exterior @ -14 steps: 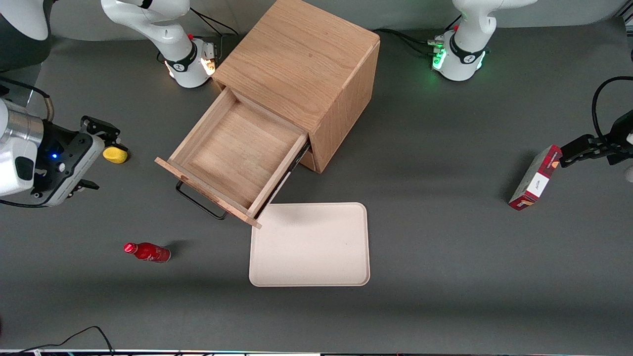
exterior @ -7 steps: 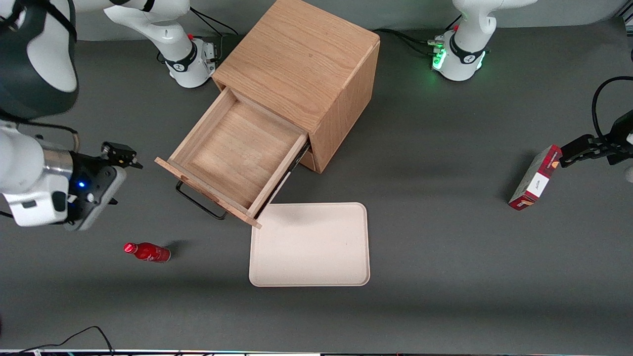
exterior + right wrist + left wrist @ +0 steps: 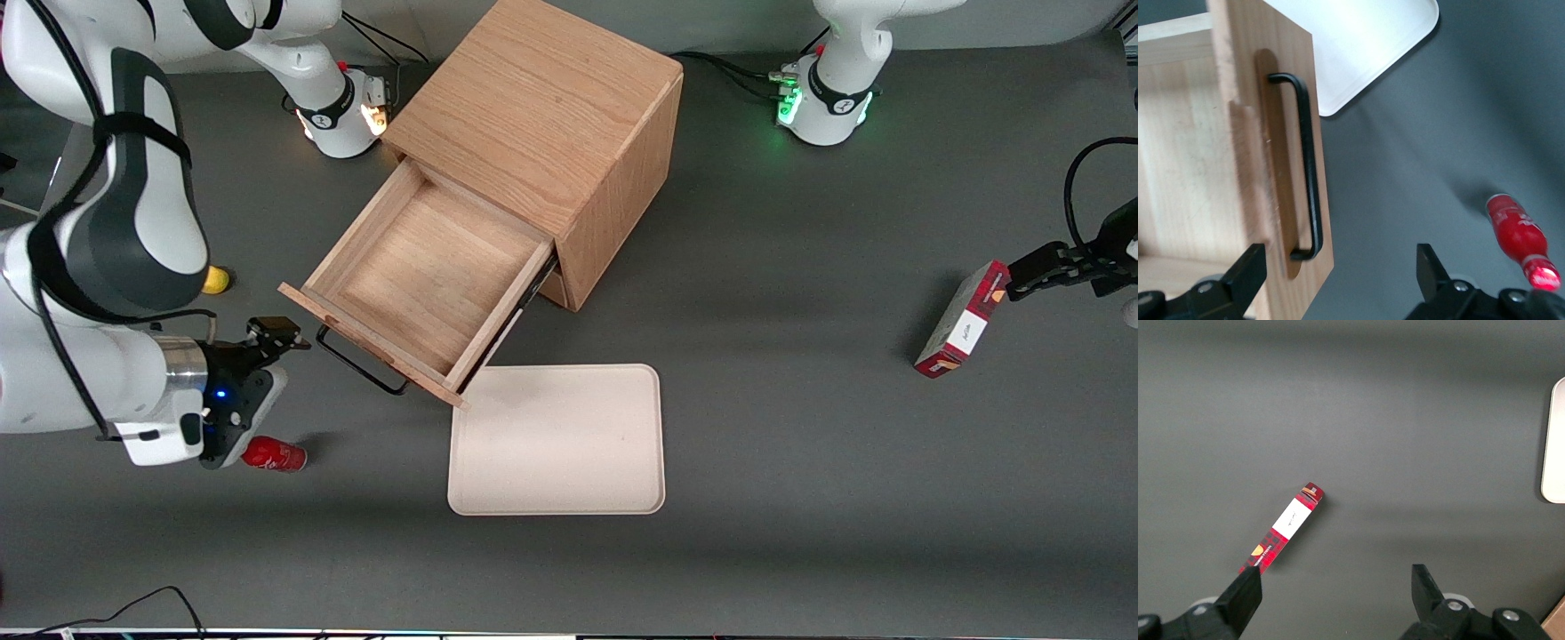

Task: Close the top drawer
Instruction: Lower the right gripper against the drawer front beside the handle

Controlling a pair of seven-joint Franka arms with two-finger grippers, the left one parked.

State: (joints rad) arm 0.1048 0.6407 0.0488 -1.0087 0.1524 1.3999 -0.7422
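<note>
While pincer [image 3: 1338, 280] gapes, top drawer [image 3: 418, 284] just beside

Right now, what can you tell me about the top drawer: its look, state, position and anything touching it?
The top drawer is light oak-looking wood, an open box with a flat front panel carrying a thin black bar handle. It stands pulled far out of the cabinet, level, and empty inside. Its front corner overhangs the edge of the pale tray. The gripper, fingers open, hovers just in front of the handle without touching it; nothing else touches the drawer.
</note>
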